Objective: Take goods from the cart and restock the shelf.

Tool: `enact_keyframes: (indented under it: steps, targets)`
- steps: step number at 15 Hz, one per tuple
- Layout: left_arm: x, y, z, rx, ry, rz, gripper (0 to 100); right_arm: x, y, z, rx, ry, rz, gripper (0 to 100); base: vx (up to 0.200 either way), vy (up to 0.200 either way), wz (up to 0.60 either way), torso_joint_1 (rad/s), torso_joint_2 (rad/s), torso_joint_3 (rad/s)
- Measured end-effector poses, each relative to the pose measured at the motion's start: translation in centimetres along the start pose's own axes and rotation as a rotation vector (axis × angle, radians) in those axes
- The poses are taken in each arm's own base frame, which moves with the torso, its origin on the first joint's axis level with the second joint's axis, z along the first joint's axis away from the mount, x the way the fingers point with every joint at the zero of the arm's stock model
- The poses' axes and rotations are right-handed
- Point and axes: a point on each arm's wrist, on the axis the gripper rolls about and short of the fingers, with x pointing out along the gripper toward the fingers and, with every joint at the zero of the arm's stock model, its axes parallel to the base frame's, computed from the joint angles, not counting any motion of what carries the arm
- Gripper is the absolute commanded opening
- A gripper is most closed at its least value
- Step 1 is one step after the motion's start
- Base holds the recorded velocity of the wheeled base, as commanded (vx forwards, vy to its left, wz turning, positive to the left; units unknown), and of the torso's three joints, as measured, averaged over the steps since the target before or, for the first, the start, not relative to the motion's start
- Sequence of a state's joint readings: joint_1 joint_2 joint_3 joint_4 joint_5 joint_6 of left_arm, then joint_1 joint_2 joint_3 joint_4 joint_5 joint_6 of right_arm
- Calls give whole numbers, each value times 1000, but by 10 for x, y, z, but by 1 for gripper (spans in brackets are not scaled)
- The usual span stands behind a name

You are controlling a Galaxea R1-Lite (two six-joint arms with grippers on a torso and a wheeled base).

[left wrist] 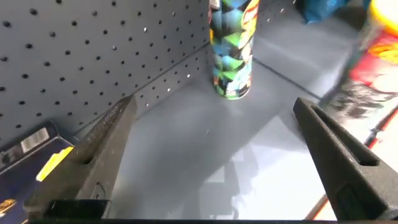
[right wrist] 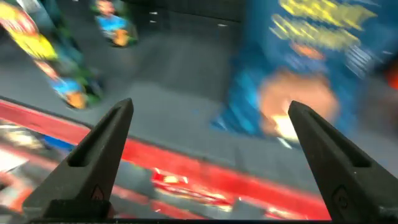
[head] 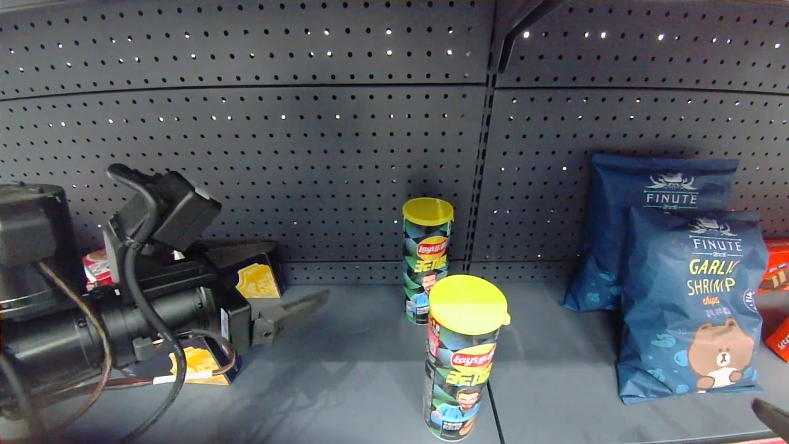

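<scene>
Both gaping wide and holding nothing, the left gripper (head: 300, 271) and right gripper (right wrist: 208, 106) are on either side of the tall lower-centre chip can (head: 462, 364).

The shelf (head: 363, 370) holds two cans (head: 427, 259) (head: 463, 357) and two blue bags (head: 641, 228) (head: 690, 308). Two dark boxes (head: 262, 277) (head: 197, 365) sit at the left. Two red boxes (head: 778, 265) (head: 780, 339) are at the right edge.

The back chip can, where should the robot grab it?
Probably around the middle of the back chip can, from the robot's left: it stands upright, pegboard behind, the front can before it, and the open left gripper faces it.
</scene>
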State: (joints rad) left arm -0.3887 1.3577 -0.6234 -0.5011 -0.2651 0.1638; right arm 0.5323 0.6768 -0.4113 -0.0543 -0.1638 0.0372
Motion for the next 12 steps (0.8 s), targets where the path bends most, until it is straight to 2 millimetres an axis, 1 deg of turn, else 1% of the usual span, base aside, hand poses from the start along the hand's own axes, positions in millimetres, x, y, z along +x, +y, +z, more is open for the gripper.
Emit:
enact_keyframes:
  steps: [2,3,4,6,8,10,12]
  targets:
    - [-7,-3,-2,0,-6,1,100,36,11,22,9,70,57,100,0,0,0,0,0,0]
    - [-9,-4,-5,-1,-1,1,100,53,18,26,9,112,75,100,0,0,0,0,0,0]
    - [-12,-5,-7,-1,2,1,100,70,24,27,6,158,84,100,0,0,0,0,0,0]
    - [-14,-6,-7,-3,5,5,100,99,38,26,36,220,100,100,0,0,0,0,0,0]
    - [-15,-1,-9,-9,9,42,100,120,50,20,50,282,112,100,0,0,0,0,0,0]
    - [-16,2,-10,-12,11,61,100,137,59,11,36,348,118,100,0,0,0,0,0,0]
    - [-16,4,-11,-16,15,70,100,149,65,2,18,402,121,100,0,0,0,0,0,0]
